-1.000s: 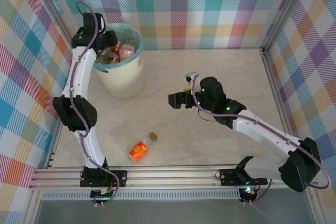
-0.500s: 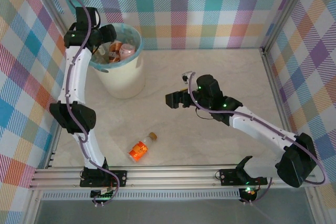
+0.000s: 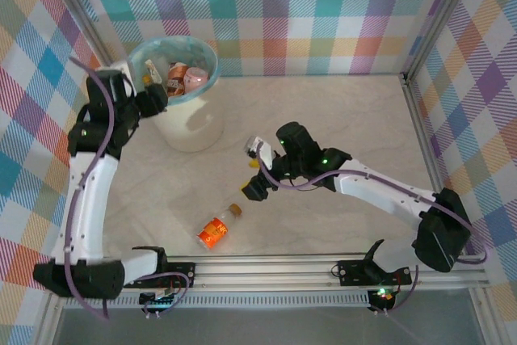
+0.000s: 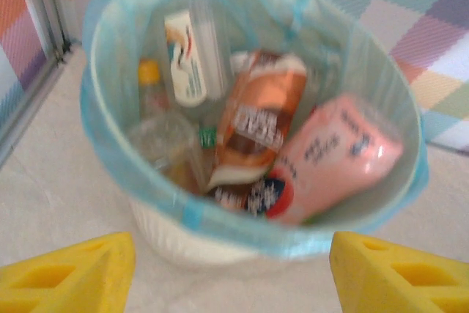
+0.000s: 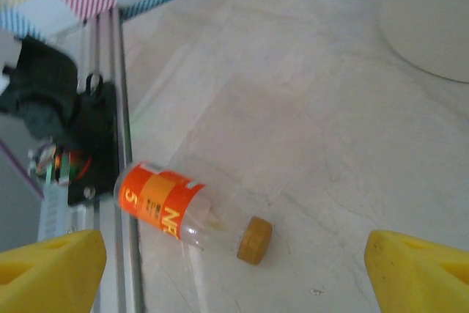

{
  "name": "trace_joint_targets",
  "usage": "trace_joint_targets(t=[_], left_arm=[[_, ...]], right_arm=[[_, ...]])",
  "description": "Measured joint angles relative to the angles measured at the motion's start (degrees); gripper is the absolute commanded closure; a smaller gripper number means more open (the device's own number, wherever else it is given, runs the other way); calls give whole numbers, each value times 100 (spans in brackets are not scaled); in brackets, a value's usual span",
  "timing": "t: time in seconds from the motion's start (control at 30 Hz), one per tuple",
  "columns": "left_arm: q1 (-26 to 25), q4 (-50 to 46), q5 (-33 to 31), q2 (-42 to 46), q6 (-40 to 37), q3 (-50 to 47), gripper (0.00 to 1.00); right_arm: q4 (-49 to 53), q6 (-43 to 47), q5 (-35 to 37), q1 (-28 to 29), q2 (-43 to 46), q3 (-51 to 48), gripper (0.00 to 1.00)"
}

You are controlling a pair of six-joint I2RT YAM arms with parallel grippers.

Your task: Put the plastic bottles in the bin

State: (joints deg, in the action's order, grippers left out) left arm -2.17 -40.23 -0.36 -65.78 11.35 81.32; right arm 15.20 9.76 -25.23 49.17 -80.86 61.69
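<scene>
From above, the bin (image 3: pixel 192 125) stands at the far left of the bench (image 3: pixel 347 111), with several bottles (image 3: pixel 187 78) piled inside it. The left gripper (image 3: pixel 152 99) hangs just beside the bin's near-left rim. An orange-labelled bottle (image 3: pixel 215 231) lies on its side well nearer than the bin, with the right gripper (image 3: pixel 253 182) near its cap.

In the left wrist view, the jaws stand wide and empty before the bin, which holds pink-, brown- and white-labelled bottles.

In the right wrist view, the jaws gape wide and empty above the lone bottle; the bin's base shows beyond it.
</scene>
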Motion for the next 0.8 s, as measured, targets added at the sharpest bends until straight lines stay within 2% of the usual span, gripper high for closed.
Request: trace_joint_targets(t=[0.17, 0.33, 0.53, 0.8], left_arm=[[-2, -17, 494, 804, 136, -1255, 28], [-4, -63, 780, 1139, 234, -2011, 27], [-4, -61, 848, 1506, 302, -2581, 27], [-4, -7, 848, 1646, 461, -3060, 27]], right_arm=[[140, 1867, -74, 435, -326, -63, 0], [168, 3289, 81, 964, -774, -114, 0], [210, 4074, 424, 1257, -1609, 138, 2], [223, 4369, 822, 1388, -2326, 560, 2]])
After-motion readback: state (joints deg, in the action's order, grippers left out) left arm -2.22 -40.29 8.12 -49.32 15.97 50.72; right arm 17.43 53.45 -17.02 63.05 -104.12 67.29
